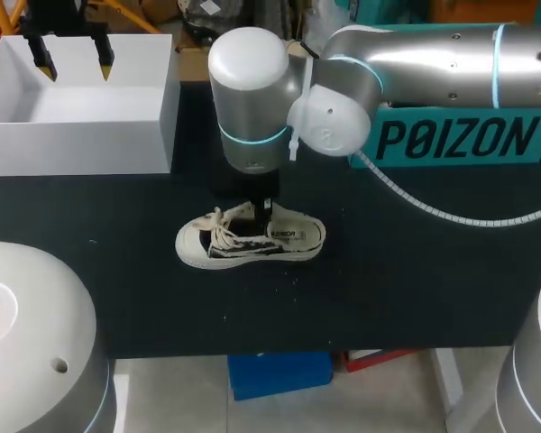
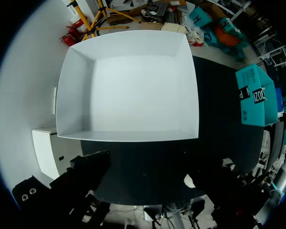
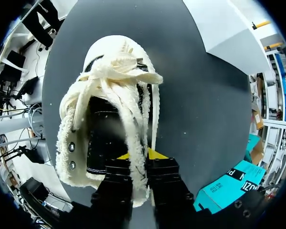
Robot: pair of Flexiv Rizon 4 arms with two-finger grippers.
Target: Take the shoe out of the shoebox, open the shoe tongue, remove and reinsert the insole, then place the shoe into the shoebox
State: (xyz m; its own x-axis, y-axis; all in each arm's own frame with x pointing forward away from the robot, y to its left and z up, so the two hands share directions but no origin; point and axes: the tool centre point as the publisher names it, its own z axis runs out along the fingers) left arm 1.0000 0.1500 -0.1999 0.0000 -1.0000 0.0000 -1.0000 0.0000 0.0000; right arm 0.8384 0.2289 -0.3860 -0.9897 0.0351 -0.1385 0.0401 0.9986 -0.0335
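Note:
A cream low-top shoe point(image 1: 252, 242) with loose laces sits upright in the middle of the black table, toe toward my left. My right gripper point(image 1: 266, 213) comes straight down onto its opening. In the right wrist view the right gripper point(image 3: 139, 155) is shut on the fleecy edge of the shoe point(image 3: 114, 86), one yellow tip inside the dark opening and one outside. The white shoebox point(image 1: 167, 108) stands at the far left, and in the left wrist view the shoebox point(image 2: 76, 95) is empty. My left gripper point(image 1: 75, 65) hangs open above it.
A teal lidded box point(image 1: 460, 140) stands at the back right, behind my right arm. A white corrugated cable point(image 1: 433, 212) from that arm loops over the table's right side. Bare black table surface point(image 1: 415, 289) lies in front of the shoe.

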